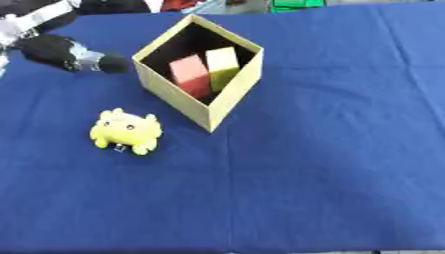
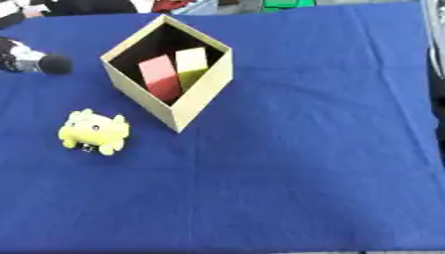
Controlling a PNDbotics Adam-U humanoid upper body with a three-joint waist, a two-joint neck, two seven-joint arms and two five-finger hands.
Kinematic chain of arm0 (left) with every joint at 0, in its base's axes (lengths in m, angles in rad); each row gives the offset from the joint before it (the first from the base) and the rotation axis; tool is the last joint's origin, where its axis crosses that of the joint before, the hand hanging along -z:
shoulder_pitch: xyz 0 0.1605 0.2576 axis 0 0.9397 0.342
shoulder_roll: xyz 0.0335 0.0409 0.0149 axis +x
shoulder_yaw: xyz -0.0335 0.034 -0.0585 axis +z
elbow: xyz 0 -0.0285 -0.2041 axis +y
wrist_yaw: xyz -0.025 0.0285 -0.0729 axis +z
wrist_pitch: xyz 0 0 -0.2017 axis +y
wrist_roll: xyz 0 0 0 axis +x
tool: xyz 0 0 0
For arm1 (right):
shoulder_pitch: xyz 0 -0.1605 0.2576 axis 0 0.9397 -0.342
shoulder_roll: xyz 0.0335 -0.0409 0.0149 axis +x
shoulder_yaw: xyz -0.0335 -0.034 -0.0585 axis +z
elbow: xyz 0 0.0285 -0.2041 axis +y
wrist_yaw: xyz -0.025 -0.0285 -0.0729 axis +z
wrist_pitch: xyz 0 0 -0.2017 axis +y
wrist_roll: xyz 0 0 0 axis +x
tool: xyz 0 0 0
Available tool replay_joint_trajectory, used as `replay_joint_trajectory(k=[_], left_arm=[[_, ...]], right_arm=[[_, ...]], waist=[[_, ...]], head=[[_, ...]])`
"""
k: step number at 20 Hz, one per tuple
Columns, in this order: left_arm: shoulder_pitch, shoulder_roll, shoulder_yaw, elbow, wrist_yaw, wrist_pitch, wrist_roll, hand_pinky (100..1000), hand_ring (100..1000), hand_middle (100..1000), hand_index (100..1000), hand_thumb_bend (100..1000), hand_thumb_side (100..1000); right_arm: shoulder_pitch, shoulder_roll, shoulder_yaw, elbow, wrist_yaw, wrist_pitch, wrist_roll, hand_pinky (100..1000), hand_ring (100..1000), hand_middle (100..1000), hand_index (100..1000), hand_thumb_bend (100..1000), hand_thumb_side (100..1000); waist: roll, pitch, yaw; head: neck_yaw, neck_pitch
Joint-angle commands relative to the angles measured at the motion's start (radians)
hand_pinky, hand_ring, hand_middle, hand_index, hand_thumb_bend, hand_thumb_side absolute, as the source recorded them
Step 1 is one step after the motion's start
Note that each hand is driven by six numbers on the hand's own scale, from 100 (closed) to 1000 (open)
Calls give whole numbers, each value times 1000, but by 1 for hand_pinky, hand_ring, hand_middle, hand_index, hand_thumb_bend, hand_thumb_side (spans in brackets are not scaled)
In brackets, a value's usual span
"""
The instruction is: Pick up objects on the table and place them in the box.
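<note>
Starting at the far left — the robot's left arm comes in from the upper left corner, and what shows of it ends in a dark rounded tip, the left hand (image 1: 106,63), hanging over the blue cloth of the bench (image 1: 330,163) just left of the box. I honestly can't tell whether its fingers are spread or curled from here, and nothing visible is in it. The right hand isn't in either view.

Below that, near the left side, sits one yellow plush toy (image 1: 127,131) — a little round critter with a face, lying on the cloth near the box's lower left wall but not touching it. As far as I can see that's the only thing not yet put away.

Next over is the cardboard box (image 1: 228,101), one of them, open on top and turned corner-on to the camera. Inside: one red block (image 1: 189,74) and one yellow block (image 1: 222,64), side by side and looking like they touch.

So my read — two of three items are done and the plush is the last one. The whole right half of the bench is just cloth.
</note>
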Motion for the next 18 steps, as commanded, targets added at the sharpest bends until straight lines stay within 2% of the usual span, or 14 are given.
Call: replay_joint_trajectory(k=[1,5,9,14,18], left_arm=[[12,63,-12,-57,6,-5,-49,879,859,794,879,911,874],[55,95,-37,-100,-13,-15,-112,879,850,796,879,915,826],[83,116,-57,-127,-60,-16,-170,869,843,798,892,865,741],[97,134,-82,-163,-139,2,-217,852,823,780,876,878,752],[115,140,-86,-172,-193,27,-218,842,805,755,850,898,758]], right_arm=[[-21,-20,-9,-19,1,-1,-1,897,837,779,819,100,885],[-25,-21,-8,-18,-1,-1,0,897,837,778,819,100,886],[-26,-19,-9,-19,-4,0,-1,898,837,778,819,100,887],[-28,-18,-9,-18,-5,1,0,898,837,778,818,100,888],[-26,-17,-10,-17,-7,1,0,899,838,778,818,100,889]], waist=[[-2,-14,-2],[-3,-8,-5],[-4,-5,-6],[-6,-4,-7],[-8,-4,-5]], head=[[-6,-3],[-14,-7],[-22,-11],[-23,-11],[-24,-10]])
